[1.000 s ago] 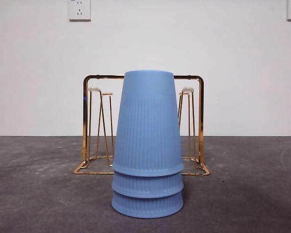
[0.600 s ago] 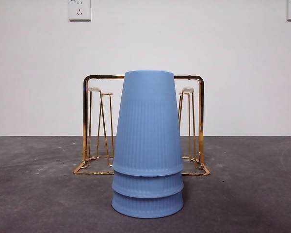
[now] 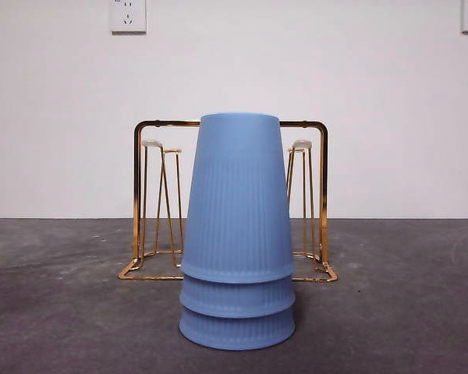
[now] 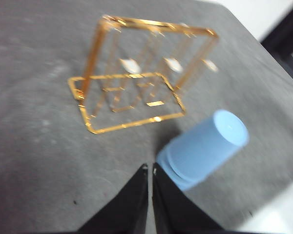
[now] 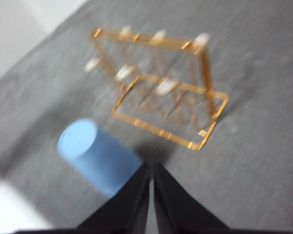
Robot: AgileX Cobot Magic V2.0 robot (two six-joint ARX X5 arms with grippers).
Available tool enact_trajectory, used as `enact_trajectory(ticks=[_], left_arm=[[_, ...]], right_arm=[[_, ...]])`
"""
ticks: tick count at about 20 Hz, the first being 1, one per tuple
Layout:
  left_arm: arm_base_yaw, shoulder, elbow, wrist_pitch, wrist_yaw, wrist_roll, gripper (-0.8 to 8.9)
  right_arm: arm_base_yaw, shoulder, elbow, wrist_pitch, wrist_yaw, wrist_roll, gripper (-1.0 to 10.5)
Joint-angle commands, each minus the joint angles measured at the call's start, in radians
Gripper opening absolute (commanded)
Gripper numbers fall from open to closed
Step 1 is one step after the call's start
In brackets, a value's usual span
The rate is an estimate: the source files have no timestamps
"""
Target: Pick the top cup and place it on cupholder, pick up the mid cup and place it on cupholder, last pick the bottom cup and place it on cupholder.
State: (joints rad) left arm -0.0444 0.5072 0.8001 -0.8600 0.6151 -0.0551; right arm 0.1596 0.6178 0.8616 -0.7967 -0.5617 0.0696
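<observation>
Evidently nothing of the task is done yet: all three blue cups stand nested upside down in one stack on the dark grey surface [image 3: 405, 312], and the cupholder [image 3: 322, 195] behind them carries no cup. The step in hand, as I judge it, is the first one, reaching for the top cup [image 3: 235, 202].

Both grippers hang above the surface, clear of everything. The left gripper [image 4: 150, 168] has its fingers pressed nearly together, only a thin slit between them, holding nothing; the stack lies just beyond and to one side of their tips, the rack farther out past them. The right gripper [image 5: 151, 165] is likewise drawn narrow and empty, with the stack just off its fingertips on the opposite side and the rack beyond.

Whichever arm goes first must spread its fingers wide before it descends, since the cup is far broader than the present gap. It should then close on the top cup's wall above the rim of the mid cup [image 3: 237, 298], so that only one cup lifts. The nested cups may cling together, a risk worth watching.

The top cup is pale blue, tapered, finely ribbed along its lower part and smooth near its closed end. The bottom cup [image 3: 237, 330] shows only its rim band. The rack is gold wire with white-tipped prongs [image 3: 151, 144].
</observation>
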Motion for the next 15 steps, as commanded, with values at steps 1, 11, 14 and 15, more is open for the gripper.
enact_trajectory(ticks=[1, 11, 14, 15], left_arm=[[-0.026, 0.018, 0.034, -0.019, 0.023, 0.072, 0.09], [-0.070, 0.014, 0.042, -0.038, 0.022, 0.063, 3.46], [-0.070, 0.014, 0.042, -0.039, 0.022, 0.062, 3.87], [-0.070, 0.014, 0.042, -0.039, 0.022, 0.062, 3.87]], right_arm=[[0.046, 0.024, 0.031, -0.049, -0.015, -0.082, 0.1], [0.174, 0.034, 0.031, -0.117, -0.006, -0.103, 2.9], [0.174, 0.035, 0.031, -0.114, -0.006, -0.094, 4.1], [0.175, 0.040, 0.031, -0.109, -0.007, -0.087, 4.1]])
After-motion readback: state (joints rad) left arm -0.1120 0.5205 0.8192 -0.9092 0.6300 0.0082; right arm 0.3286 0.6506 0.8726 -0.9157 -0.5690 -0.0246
